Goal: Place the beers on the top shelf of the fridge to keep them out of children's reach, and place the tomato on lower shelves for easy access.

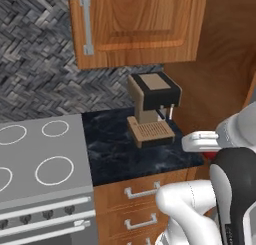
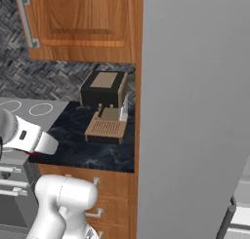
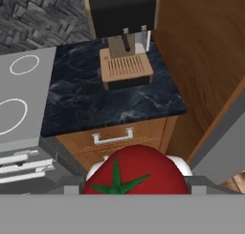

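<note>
A simulated kitchen surrounds me. My pincer grips the tomato, held in the air before the wooden drawers. Beyond lies the dark marble counter with a coffee machine, the stove beside it.

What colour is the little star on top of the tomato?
Green, on the red tomato; the hand view shows it best.

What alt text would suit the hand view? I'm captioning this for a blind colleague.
A red tomato with a green stem star sits close to the camera, held in the gripper. Beyond it, a black and tan coffee machine stands on a dark marble counter above wooden drawers, with a grey stove to the left.
</note>
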### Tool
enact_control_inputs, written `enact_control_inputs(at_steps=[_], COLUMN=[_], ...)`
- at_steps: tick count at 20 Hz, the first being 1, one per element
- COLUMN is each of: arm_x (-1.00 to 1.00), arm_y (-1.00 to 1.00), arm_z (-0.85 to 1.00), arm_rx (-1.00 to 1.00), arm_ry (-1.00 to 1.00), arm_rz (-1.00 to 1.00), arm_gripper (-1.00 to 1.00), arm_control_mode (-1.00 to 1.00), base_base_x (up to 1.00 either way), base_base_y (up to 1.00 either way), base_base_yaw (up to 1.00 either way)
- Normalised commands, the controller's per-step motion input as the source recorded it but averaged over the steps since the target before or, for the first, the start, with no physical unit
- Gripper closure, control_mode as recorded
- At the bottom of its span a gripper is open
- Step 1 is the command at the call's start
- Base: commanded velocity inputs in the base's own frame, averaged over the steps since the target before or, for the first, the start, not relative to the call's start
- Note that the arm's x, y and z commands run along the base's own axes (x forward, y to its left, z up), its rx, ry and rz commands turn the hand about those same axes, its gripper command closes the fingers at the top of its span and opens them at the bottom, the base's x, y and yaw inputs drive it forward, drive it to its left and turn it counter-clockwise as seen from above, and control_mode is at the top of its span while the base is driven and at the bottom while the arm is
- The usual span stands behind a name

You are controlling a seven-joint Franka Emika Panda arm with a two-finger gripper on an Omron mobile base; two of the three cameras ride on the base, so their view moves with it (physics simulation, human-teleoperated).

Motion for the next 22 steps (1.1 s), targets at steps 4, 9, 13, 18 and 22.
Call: enact_control_inputs(at_steps=[4,9,13,18,22], arm_x=[0.00,0.00,0.00,0.00,0.00], arm_y=[0.00,0.00,0.00,0.00,0.00], arm_z=[0.00,0.00,0.00,0.00,0.00], arm_rx=[0.00,0.00,0.00,0.00,0.00], arm_ry=[0.00,0.00,0.00,0.00,0.00], arm_rz=[0.00,0.00,0.00,0.00,0.00], arm_gripper=[1.00,1.00,1.00,1.00,1.00], arm_control_mode=[1.00,1.00,1.00,1.00,1.00], base_base_x=[-0.61,-0.13,-0.60,-0.74,-0.32], base_base_y=[-0.56,-0.65,-0.41,-0.01,-0.13], base_base_yaw=[0.00,0.00,0.00,0.01,0.00])
